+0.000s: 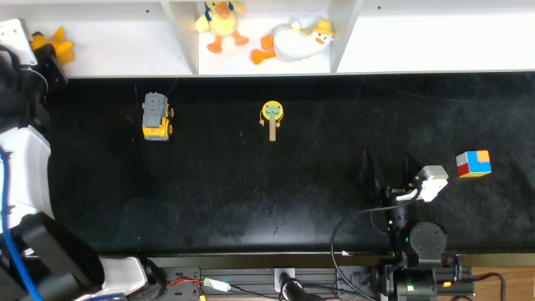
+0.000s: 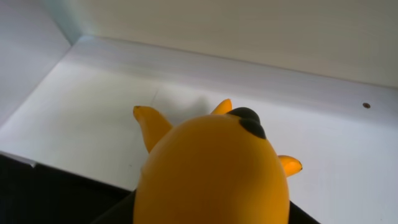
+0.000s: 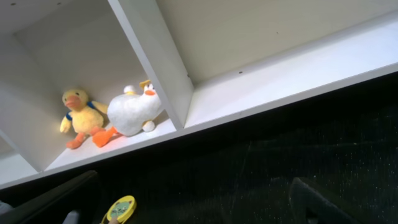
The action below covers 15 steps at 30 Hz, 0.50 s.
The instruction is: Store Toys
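One yellow toy (image 1: 52,42) (left cubby (image 1: 117,33)).

Orange-yellow smooth toy: left bay of the white shelf (image 1: 125,50), 10 o'clock. Yellow duck (image 1: 221,23), sitting upright, and white goose (image 1: 294,42), lying down, are side by side in the middle bay, 12 o'clock. On the black mat (image 1: 251,192): yellow-grey truck (image 1: 156,115) at 10, round yellow stick toy (image 1: 272,117) at 12, multicolour cube (image 1: 473,164) at 3.

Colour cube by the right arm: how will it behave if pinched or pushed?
The colour cube looks rigid and flat-faced, so it should slide on the black mat rather than roll. Its parallel sides probably suit a claw pinch, though smooth-looking faces might slip.
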Motion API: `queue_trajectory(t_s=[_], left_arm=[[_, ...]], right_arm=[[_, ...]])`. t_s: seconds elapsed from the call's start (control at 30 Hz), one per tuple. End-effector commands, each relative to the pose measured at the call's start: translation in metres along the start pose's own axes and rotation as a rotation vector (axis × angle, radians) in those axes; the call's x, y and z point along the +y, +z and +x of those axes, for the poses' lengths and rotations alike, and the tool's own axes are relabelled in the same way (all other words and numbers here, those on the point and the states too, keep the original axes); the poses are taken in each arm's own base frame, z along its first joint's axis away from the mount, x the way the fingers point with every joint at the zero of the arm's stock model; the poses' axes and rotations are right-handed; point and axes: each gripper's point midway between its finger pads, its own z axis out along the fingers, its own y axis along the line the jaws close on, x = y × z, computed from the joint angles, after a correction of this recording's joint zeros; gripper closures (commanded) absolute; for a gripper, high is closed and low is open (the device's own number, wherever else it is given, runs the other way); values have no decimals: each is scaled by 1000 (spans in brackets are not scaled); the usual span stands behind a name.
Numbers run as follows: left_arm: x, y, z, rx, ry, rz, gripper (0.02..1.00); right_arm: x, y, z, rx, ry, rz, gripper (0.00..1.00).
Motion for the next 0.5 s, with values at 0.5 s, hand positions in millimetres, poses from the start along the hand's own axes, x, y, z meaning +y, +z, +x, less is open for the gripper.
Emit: queue_trajectory(t_s=[0.5], left_arm=[[-7, 41, -20, 34, -54, 74, 647]], right_arm=[[-1, 0, 4, 2, 0, -1, 5]])
